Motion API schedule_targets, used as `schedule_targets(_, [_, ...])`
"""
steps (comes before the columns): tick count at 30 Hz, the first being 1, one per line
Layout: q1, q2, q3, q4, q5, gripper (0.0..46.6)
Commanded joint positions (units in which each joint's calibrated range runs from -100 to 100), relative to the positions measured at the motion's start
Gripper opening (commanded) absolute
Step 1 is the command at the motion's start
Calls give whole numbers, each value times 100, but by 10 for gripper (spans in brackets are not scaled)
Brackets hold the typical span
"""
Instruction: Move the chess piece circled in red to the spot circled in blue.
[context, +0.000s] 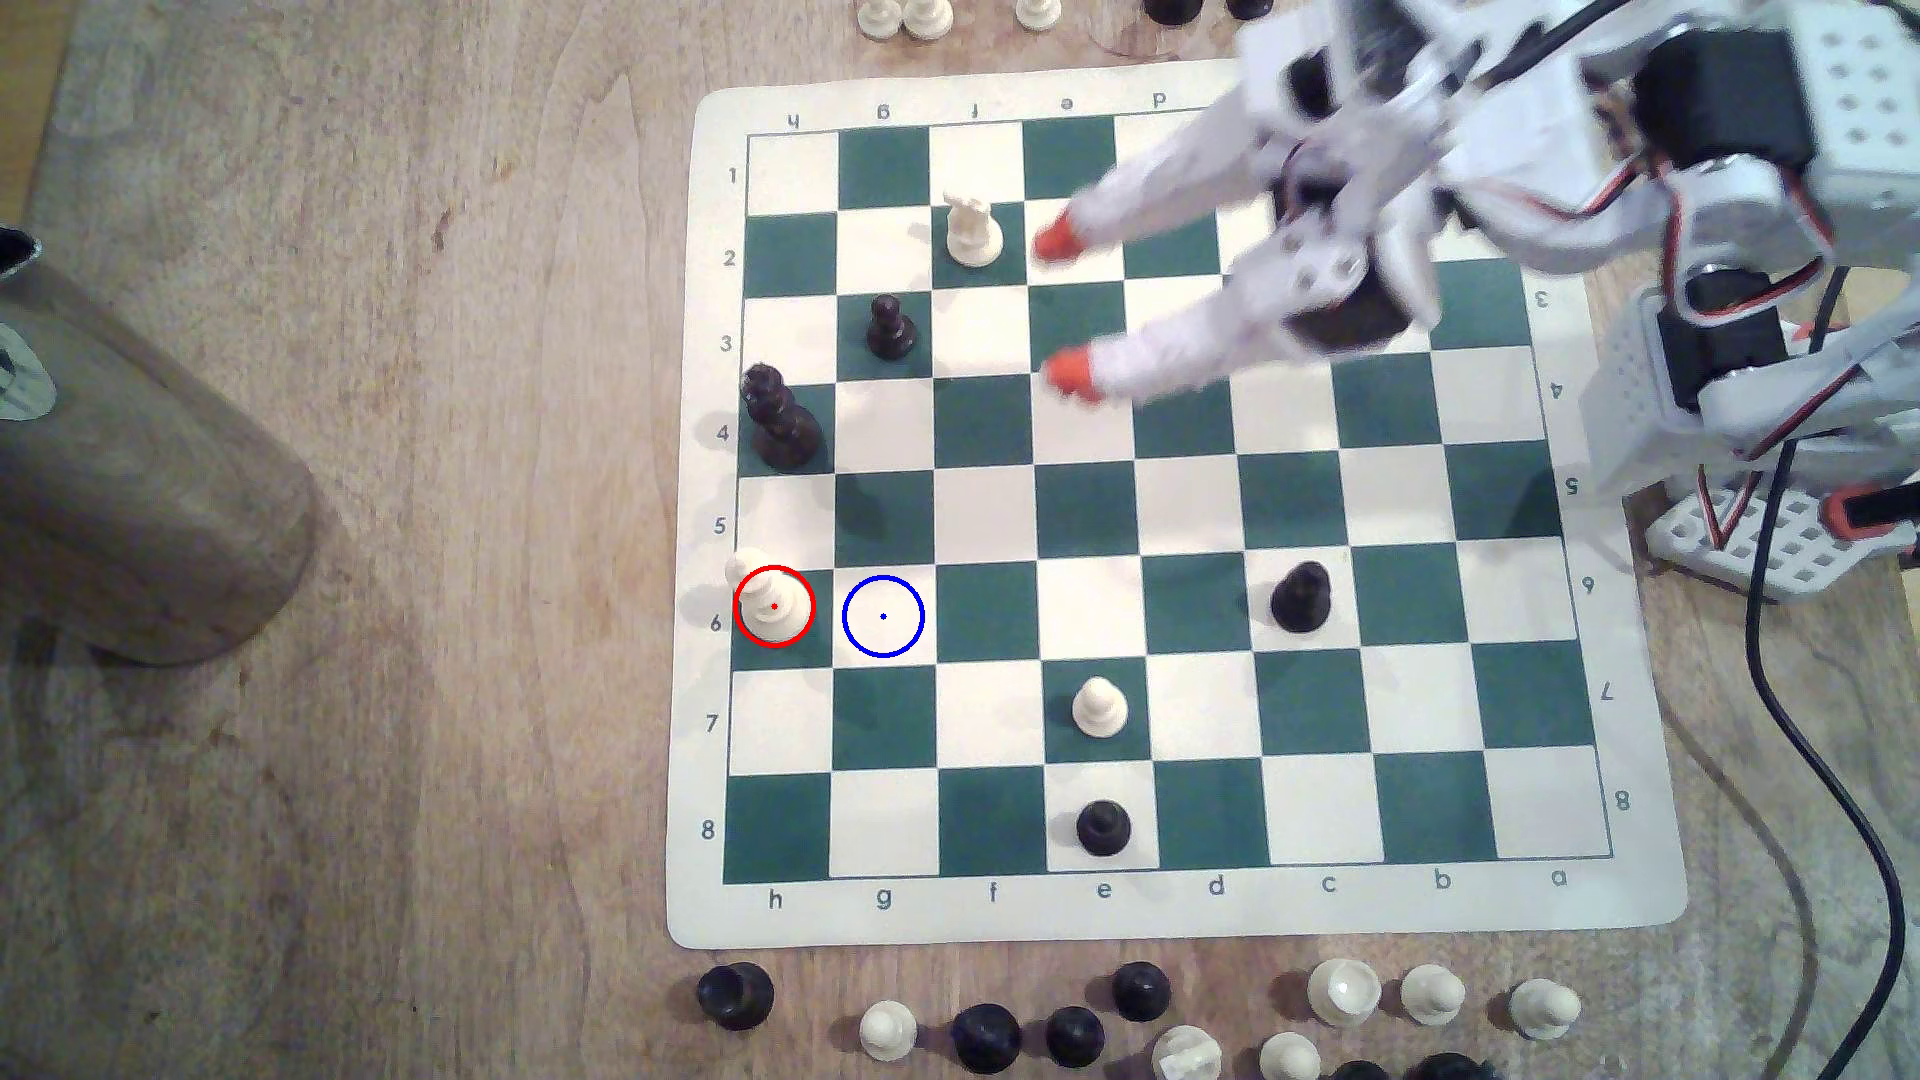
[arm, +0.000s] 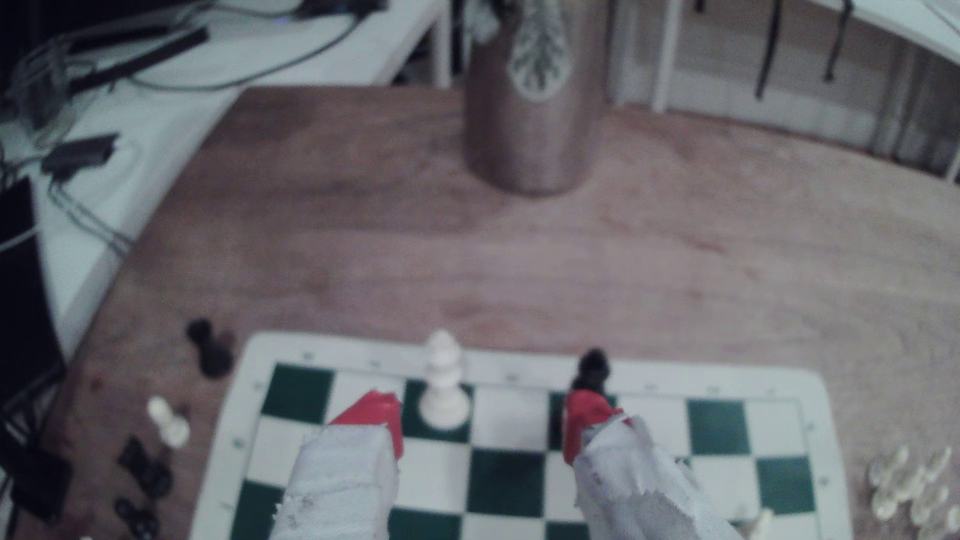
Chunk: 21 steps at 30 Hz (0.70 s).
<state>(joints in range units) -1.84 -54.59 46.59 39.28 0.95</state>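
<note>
The cream chess piece (context: 774, 605), with a rounded head and wide base, stands ringed in red on a dark green square at the board's left edge in the exterior view. Right beside it, toward the exterior view's right, is the spot (context: 883, 616), a bare cream square ringed in blue. My gripper (context: 1062, 306) hangs open and empty over the board's upper middle, far from both. Its red fingertips (context: 1055, 241) stand partly apart. In the wrist view the gripper (arm: 480, 418) frames the chess piece (arm: 442, 384) well ahead between its fingers.
A cream notched-top piece (context: 974, 228) stands close to one fingertip. A black pawn (context: 888, 327) and a tall black piece (context: 779, 421) stand between the gripper and the ringed piece. A metal cylinder (context: 135, 467) sits off the board. Spare pieces (context: 987, 1033) line the mat's edges.
</note>
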Motion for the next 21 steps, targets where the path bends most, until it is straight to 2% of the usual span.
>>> schedule_targets(1, [-125,798,-706,-251,-49,169])
schedule_targets(9, [-391,2190,-1014,-996,-151,174])
schedule_targets(21, [-289,4423,-2673,-947,-205,193])
